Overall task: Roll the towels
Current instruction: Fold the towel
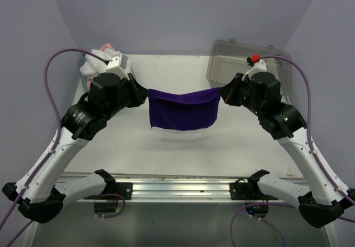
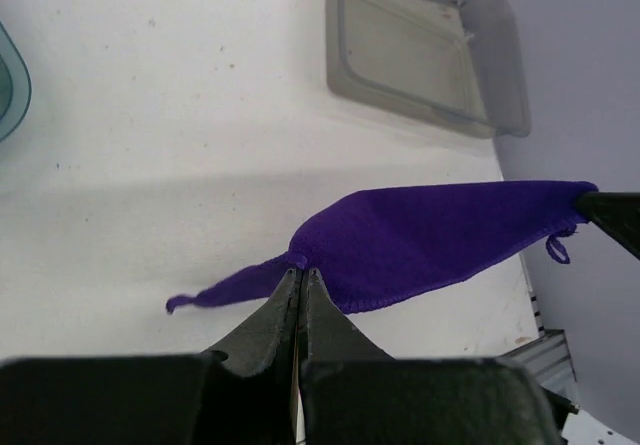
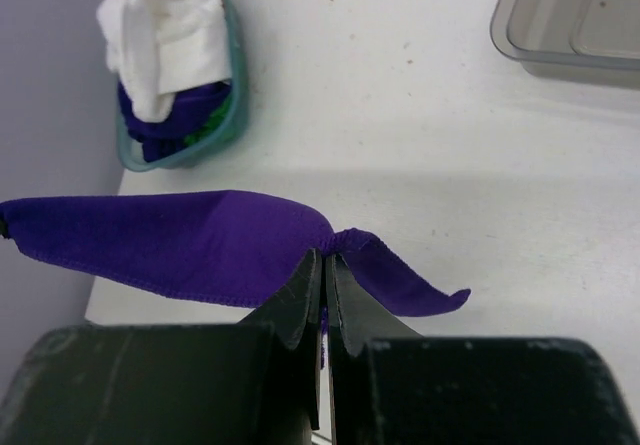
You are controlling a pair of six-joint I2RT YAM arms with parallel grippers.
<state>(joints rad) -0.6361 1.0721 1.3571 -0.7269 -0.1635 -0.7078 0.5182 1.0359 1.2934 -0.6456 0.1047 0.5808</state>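
A dark purple towel [image 1: 183, 110] hangs stretched in the air between both grippers, above the middle of the table. My left gripper [image 1: 145, 95] is shut on its upper left corner; in the left wrist view the gripper [image 2: 301, 271] pinches the towel [image 2: 430, 240]. My right gripper [image 1: 223, 94] is shut on its upper right corner; in the right wrist view the gripper [image 3: 327, 255] pinches the towel [image 3: 170, 240]. A white towel [image 3: 165, 37] lies on top of other cloths, one dark purple [image 3: 160, 127], in the teal basket [image 3: 232, 105]. A peach-pink cloth [image 1: 105, 48] peeks out there.
The teal basket [image 1: 84, 79] stands at the far left of the table, behind the left arm. A clear grey plastic bin [image 1: 233, 62] stands at the far right, also in the left wrist view [image 2: 430, 60] and the right wrist view [image 3: 570, 20].
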